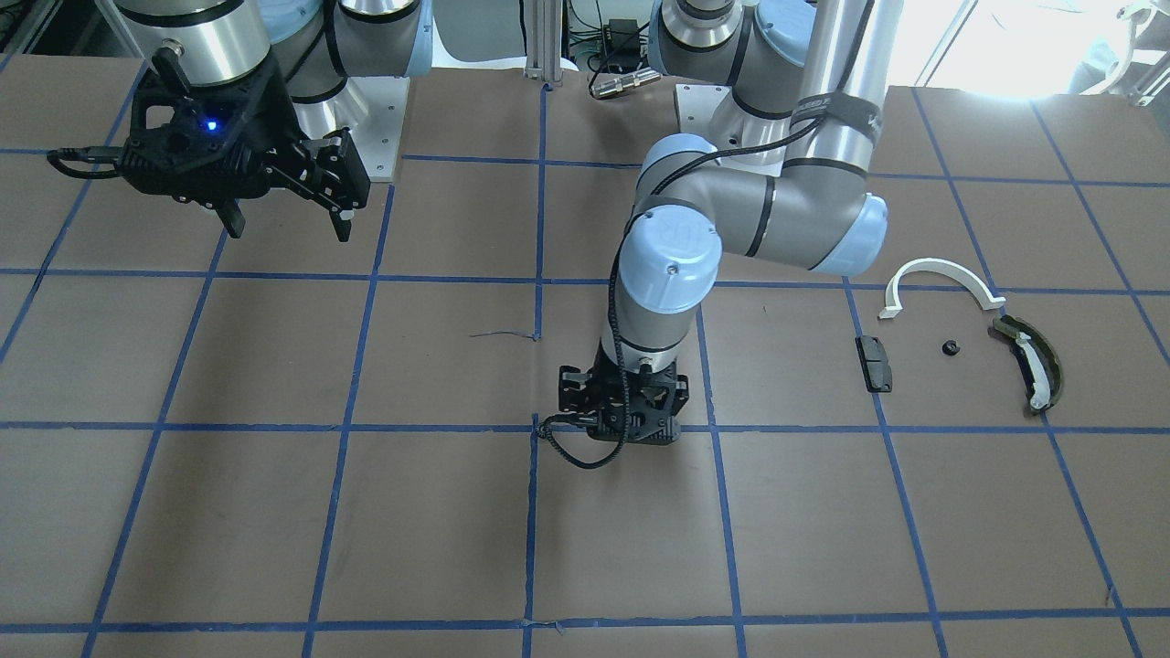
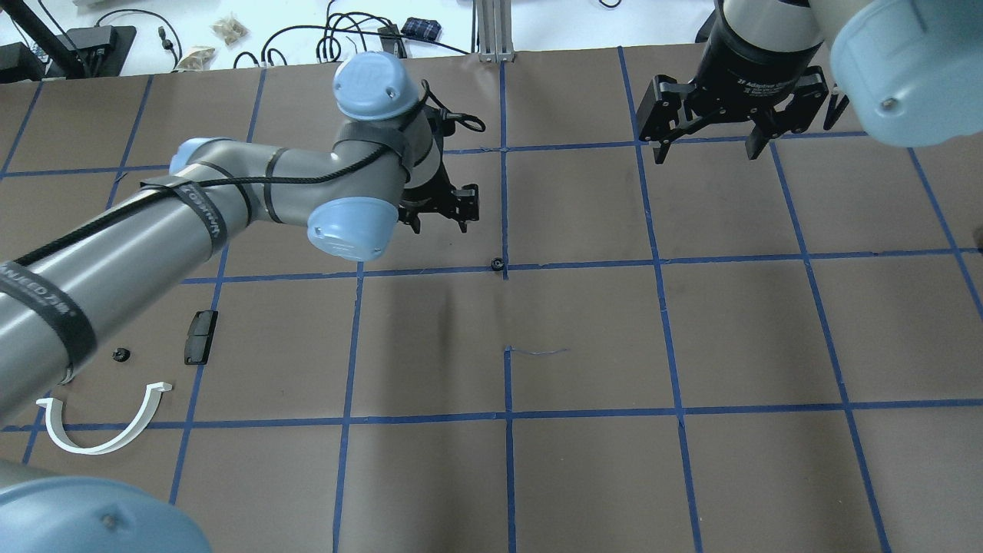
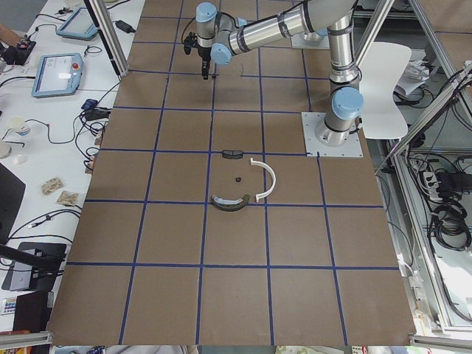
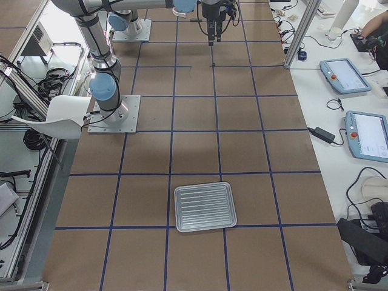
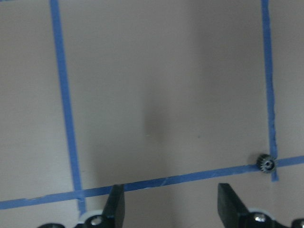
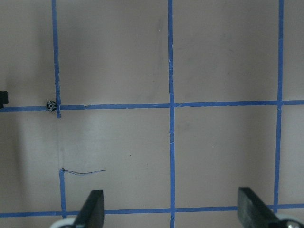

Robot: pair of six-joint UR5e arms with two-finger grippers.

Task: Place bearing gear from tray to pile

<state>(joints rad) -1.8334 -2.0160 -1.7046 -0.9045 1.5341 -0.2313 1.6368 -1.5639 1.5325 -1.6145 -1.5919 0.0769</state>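
The bearing gear [image 2: 498,265], small, dark and toothed, lies on the table at a crossing of blue tape lines. It also shows in the left wrist view [image 5: 266,164] and the right wrist view [image 6: 50,105]. My left gripper [image 2: 440,224] is open and empty, low over the table, with the gear off to one side of its fingers. The pile is far left: a white half-ring arc [image 2: 100,430], a black block [image 2: 200,336] and an olive curved piece [image 1: 1033,366]. My right gripper [image 2: 706,153] is open and empty, held high. The metal tray [image 4: 205,206] looks empty.
A second small black part [image 2: 120,354] lies in the pile between the block and the arc. A thin dark thread [image 2: 537,352] lies on the paper near the middle. Cables and devices lie beyond the far table edge [image 2: 307,46].
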